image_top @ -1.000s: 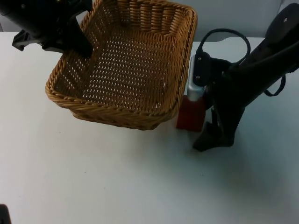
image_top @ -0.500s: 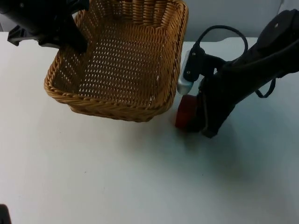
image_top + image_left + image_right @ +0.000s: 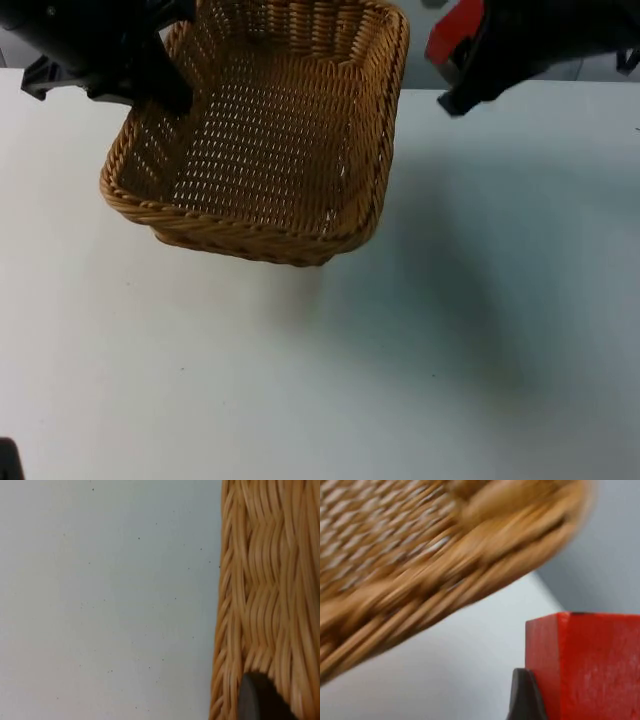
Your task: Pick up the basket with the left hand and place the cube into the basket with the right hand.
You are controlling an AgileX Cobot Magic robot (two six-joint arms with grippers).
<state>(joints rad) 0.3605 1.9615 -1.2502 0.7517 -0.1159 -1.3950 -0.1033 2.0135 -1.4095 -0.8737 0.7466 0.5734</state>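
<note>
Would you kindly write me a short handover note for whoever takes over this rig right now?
Left gripper: shut on the basket at its left rim, holding it above the table.
Right gripper: shut on the red cube, raised beside the basket's far right corner, outside the rim.
Done: basket picked up, cube picked up.
Left: bring the cube over the basket's inside and release it there.

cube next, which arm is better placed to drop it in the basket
The right. The right gripper already holds the red cube raised beside the basket, while the left gripper grips the basket's rim.
</note>
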